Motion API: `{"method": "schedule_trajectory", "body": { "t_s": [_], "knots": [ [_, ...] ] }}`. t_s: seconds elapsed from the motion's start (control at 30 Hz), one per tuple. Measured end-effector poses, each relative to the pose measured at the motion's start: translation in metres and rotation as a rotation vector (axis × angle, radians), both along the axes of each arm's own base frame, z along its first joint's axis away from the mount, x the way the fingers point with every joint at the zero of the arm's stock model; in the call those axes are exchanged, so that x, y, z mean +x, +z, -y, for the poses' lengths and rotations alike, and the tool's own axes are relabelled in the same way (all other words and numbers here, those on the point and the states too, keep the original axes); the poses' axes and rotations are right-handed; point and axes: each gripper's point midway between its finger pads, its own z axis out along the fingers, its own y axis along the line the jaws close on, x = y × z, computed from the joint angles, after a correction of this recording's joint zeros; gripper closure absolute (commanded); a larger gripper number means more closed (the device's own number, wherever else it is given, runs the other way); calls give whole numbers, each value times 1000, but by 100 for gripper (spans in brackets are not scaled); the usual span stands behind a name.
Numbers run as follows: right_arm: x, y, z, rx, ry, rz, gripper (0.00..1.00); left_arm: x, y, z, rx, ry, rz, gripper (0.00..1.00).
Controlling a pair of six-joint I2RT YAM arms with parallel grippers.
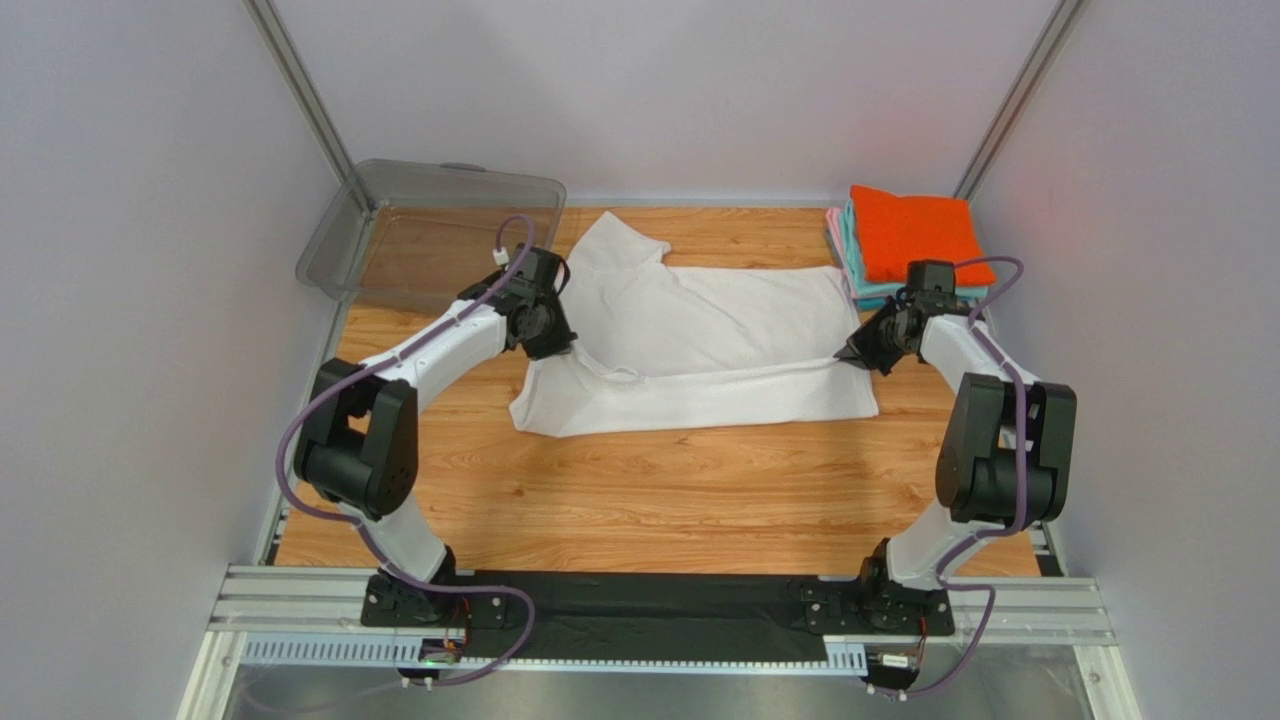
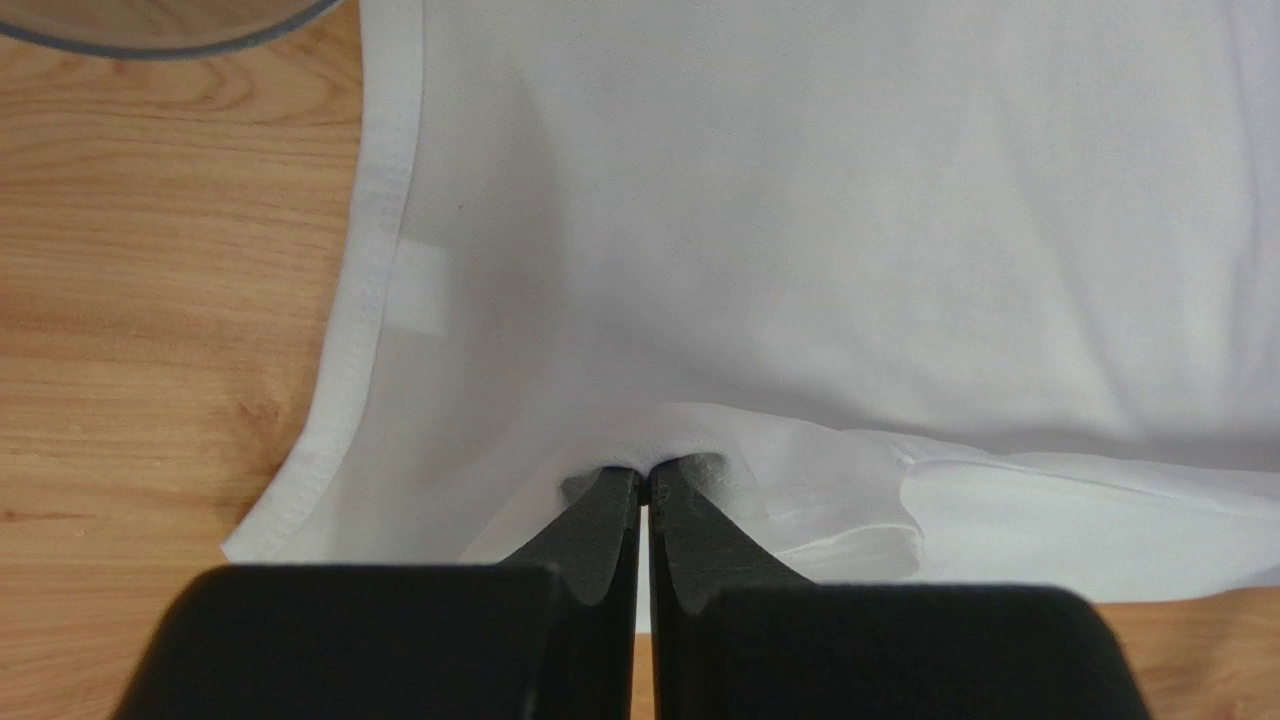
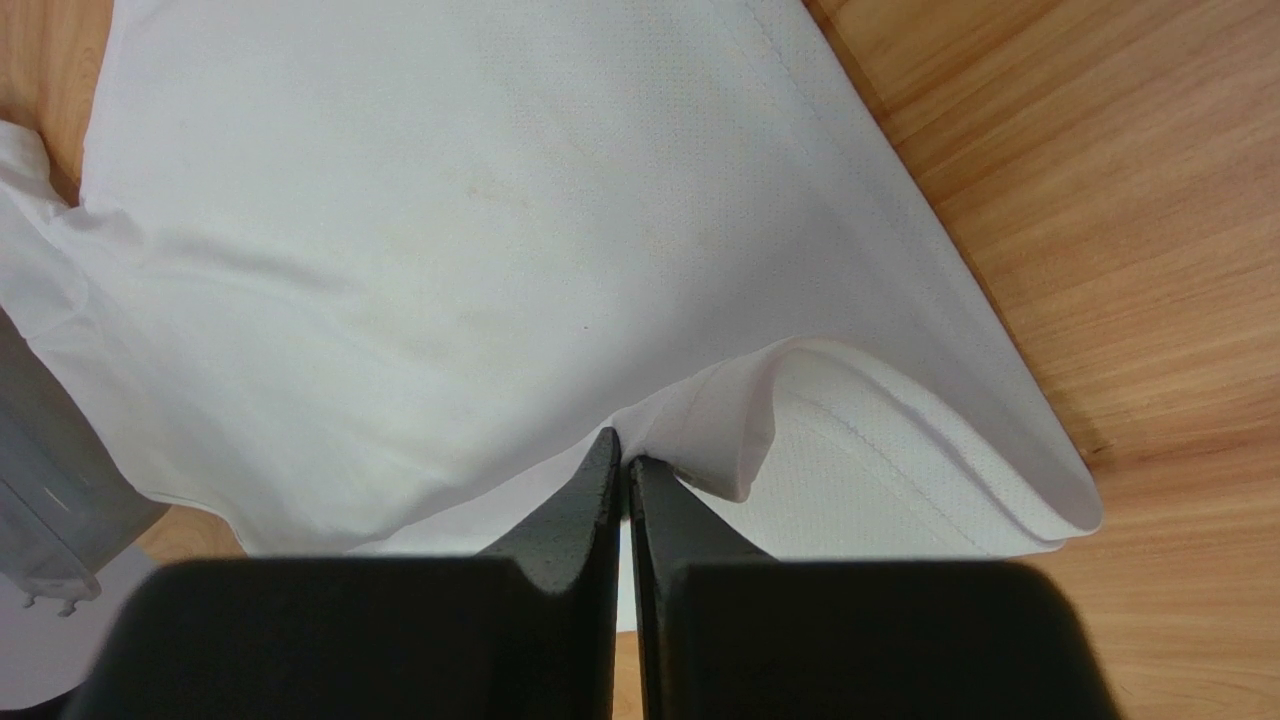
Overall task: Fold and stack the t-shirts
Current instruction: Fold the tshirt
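A white t-shirt (image 1: 706,342) lies in the middle of the wooden table, partly folded lengthwise, one sleeve pointing to the back left. My left gripper (image 1: 559,348) is shut on the shirt's fabric at its left end; the left wrist view shows the jaws closed with white cloth (image 2: 842,270) pinched at the tips (image 2: 646,477). My right gripper (image 1: 845,357) is shut on the shirt's right edge; the right wrist view shows the hem (image 3: 451,255) pinched at the tips (image 3: 622,450). A stack of folded shirts, orange (image 1: 912,228) on top of teal and pink, sits at the back right.
A clear grey plastic bin (image 1: 436,225) stands at the back left, its rim showing in the left wrist view (image 2: 150,23). Grey walls close in the table on three sides. Bare wood (image 1: 676,495) lies in front of the shirt.
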Motion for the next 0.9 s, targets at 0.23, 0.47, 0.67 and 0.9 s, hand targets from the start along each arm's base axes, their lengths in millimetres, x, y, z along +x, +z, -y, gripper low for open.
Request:
{"method": "schedule_trajectory", "body": {
  "t_s": [0.23,0.47,0.67,0.9],
  "knots": [
    [11,0,5,-17,-11,5,70,19,0,-7,68,25,-4,37],
    [12,14,4,-23,9,43,6,17,19,-3,35,5,26,18],
    [-10,38,-9,-34,65,123,0,-15,25,17,-59,-85,36,8],
    [-24,20,-41,-54,216,93,0,-33,-2,50,-155,-186,-38,0]
  ]
}}
